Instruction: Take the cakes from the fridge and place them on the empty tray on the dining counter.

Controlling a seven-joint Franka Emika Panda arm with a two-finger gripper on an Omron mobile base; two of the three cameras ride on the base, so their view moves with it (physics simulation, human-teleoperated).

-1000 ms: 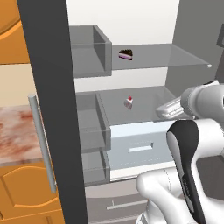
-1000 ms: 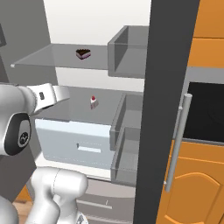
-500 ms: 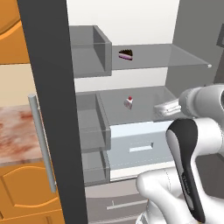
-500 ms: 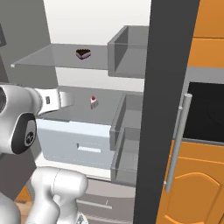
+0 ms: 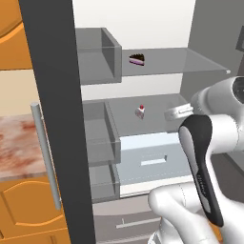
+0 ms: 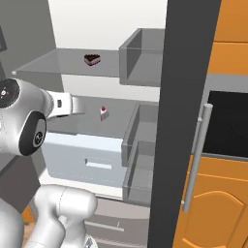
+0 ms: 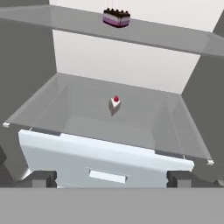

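Over the last second the white arm's hand pushed forward toward the open fridge, its wrist sliding nearer the middle shelf while both cake slices stayed where they were; the base views did not shift.

Nearest in the hand view, the two-finger gripper [image 7: 109,178] had its dark fingertips [image 7: 40,178] spread wide apart, nothing between them; just beyond them at 12 o'clock lay the pale blue-white crisper drawer [image 7: 105,164] with a slot handle; past the drawer stretched the clear glass middle shelf [image 7: 43,109], and on it, toward the back, stood the small white wedge slice with a red cherry top [image 7: 114,105], upright and well apart from the fingertips; farther up at 12 o'clock, on the clear upper shelf [image 7: 175,39], sat the dark chocolate wedge slice with a pink layer [image 7: 116,18].

In the left base view the hand [image 5: 178,112] hovered at 3 o'clock of the white slice [image 5: 140,112], near but not touching; the chocolate slice [image 5: 137,59] rested above at 12 o'clock; the tall grey-silver fridge [image 5: 52,119] stood open, its dark door edge at 9 o'clock carrying a vertical bar handle [image 5: 45,157].

In the right base view the hand [image 6: 65,105] sat at 9 o'clock of the white slice [image 6: 103,113], with the chocolate slice [image 6: 92,60] higher at 11 o'clock.
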